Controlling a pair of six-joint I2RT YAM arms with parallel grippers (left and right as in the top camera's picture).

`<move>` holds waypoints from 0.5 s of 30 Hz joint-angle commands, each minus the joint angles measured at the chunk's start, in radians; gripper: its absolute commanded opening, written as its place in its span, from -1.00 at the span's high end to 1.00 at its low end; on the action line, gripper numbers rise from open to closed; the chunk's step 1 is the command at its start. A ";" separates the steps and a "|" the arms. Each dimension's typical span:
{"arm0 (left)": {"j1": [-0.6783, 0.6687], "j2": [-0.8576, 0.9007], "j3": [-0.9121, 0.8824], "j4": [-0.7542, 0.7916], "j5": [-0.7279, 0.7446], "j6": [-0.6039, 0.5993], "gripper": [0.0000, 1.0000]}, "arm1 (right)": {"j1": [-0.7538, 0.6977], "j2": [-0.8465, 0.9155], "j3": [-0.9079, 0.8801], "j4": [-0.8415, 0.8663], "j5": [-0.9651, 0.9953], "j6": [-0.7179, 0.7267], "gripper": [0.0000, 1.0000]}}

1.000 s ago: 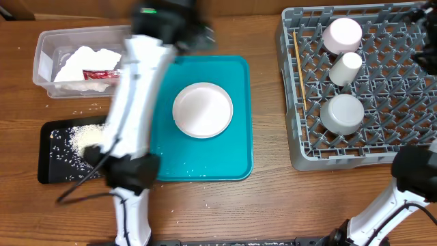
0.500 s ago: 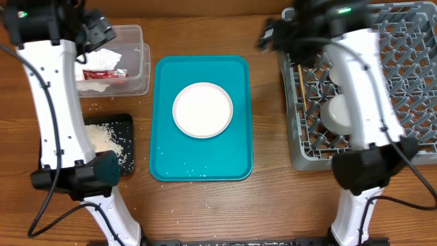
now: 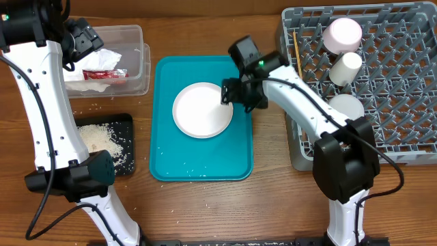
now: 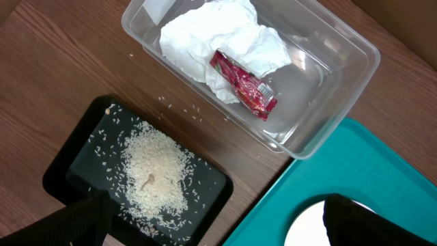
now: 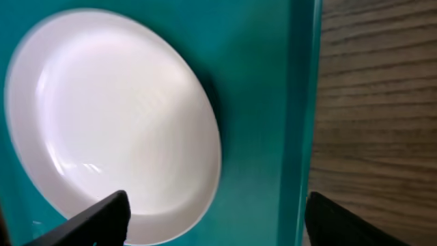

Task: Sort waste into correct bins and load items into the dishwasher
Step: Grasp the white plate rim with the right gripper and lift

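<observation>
The large white plate (image 3: 201,109) lies on the teal tray (image 3: 201,160); it also shows in the right wrist view (image 5: 109,123). My right gripper (image 3: 235,96) (image 5: 218,225) is open and empty, low over the plate's right edge. My left gripper (image 3: 82,34) (image 4: 212,232) is open and empty, high over the clear tub (image 3: 140,68). The tub (image 4: 341,89) holds the crumpled napkin (image 4: 212,34) and the red wrapper (image 4: 242,85). The black tray (image 4: 75,171) holds a pile of rice (image 4: 153,171). In the grey rack (image 3: 403,102) are the small white dish (image 3: 341,34), the cup (image 3: 345,67), the grey bowl (image 3: 348,106) and the chopsticks (image 3: 298,51).
Loose rice grains lie on the wood between tub and black tray (image 3: 92,109) and on the teal tray's front part (image 3: 191,171). The teal tray's right rim (image 5: 300,137) borders bare wood next to the rack.
The left arm swung from the table's middle to the far left corner over the tub. The right arm came from over the rack down to the plate's right edge.
</observation>
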 commanded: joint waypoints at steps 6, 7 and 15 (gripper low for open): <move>0.002 0.000 0.003 -0.001 -0.013 0.008 -1.00 | 0.048 -0.006 -0.102 0.106 -0.022 0.065 -0.16; 0.002 0.000 0.003 -0.001 -0.013 0.008 -1.00 | 0.057 -0.005 -0.102 0.112 -0.022 0.065 -0.15; 0.002 0.000 0.003 -0.001 -0.013 0.008 -1.00 | 0.107 0.000 -0.102 0.135 0.097 0.166 -0.07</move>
